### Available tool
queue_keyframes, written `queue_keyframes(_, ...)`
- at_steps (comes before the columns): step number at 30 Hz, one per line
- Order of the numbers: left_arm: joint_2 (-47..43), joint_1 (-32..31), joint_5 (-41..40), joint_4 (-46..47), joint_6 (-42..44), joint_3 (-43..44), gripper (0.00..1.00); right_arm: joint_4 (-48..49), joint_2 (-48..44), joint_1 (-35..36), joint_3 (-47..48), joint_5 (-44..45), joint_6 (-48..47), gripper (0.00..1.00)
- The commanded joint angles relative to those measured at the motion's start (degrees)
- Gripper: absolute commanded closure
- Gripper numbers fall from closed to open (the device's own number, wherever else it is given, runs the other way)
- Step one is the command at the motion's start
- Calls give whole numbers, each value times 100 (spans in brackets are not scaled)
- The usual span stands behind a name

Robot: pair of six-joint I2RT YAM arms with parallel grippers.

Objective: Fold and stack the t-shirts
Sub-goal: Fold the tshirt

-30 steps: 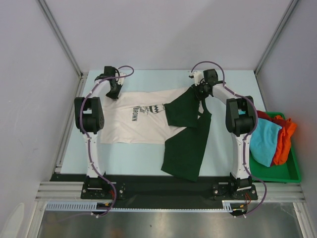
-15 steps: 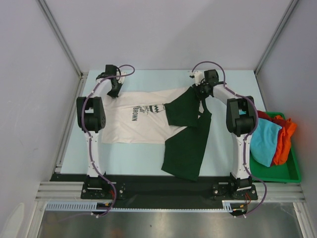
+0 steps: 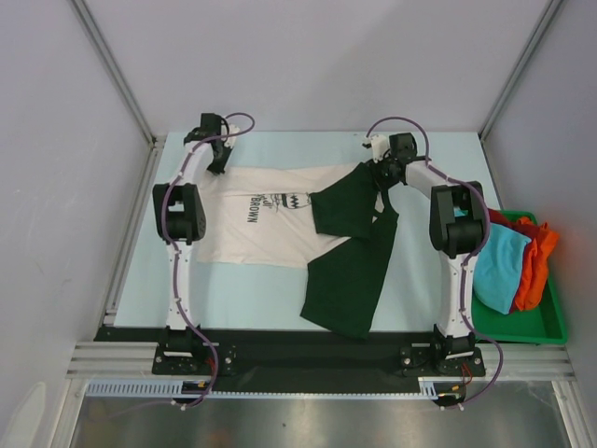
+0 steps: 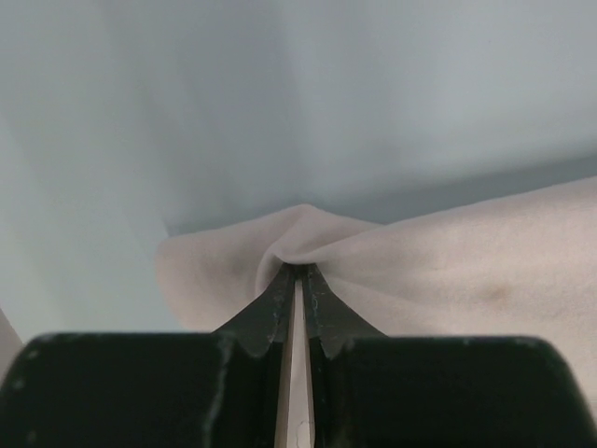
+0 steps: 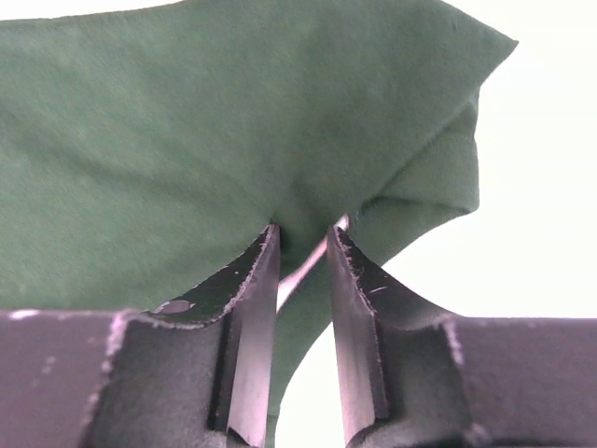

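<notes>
One t-shirt lies on the pale blue table [image 3: 261, 294]. The cream-white t-shirt [image 3: 266, 224] is smooth and spread flat, its long axis running sideways from the left gripper [image 3: 217, 157] toward the right gripper [image 3: 378, 174], its dark lettering turned on its side. The left gripper's jaws are pressed nearly together, pinching a small puckered fold at the shirt's far corner. The shirt's dark green sleeves, matte and creased, stretch from the right gripper toward the near edge, one flap overlapping the cream shirt's end. The right gripper's two fingers [image 5: 250, 280] are opening at their bunched far edge. Beyond the right arm, a green tray [image 3: 550, 327] holds blue and orange cloths.
</notes>
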Motion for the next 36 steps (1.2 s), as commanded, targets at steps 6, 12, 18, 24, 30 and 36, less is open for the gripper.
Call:
queue_keyframes(6, -1933, 58, 33, 642, -253, -1505, 87, -388, -1188, -174, -496, 344, -113, 60)
queue_keyframes(12, -3622, -285, -240, 2621, 695, -4512, 57, -107, -2278, -219, -1181, 3, -472, 55)
queue_keyframes(18, -4507, -654, -171, 2895, 477, -5771, 45, 271, -3403, -87, -2771, -736, -1298, 47)
queue_keyframes(24, -5634, -988, -162, 2834, 28, -6932, 44, -124, -4859, 588, -4406, -1650, -2659, 47)
queue_keyframes(30, -6435, -997, -224, 2746, 2, -7680, 44, -730, -6241, 1432, -5768, -1801, -4023, 48)
queue_keyframes(36, -7015, -997, -22, 2790, -51, -8392, 48, -1425, -6849, 2663, -6279, -1485, -4445, 51)
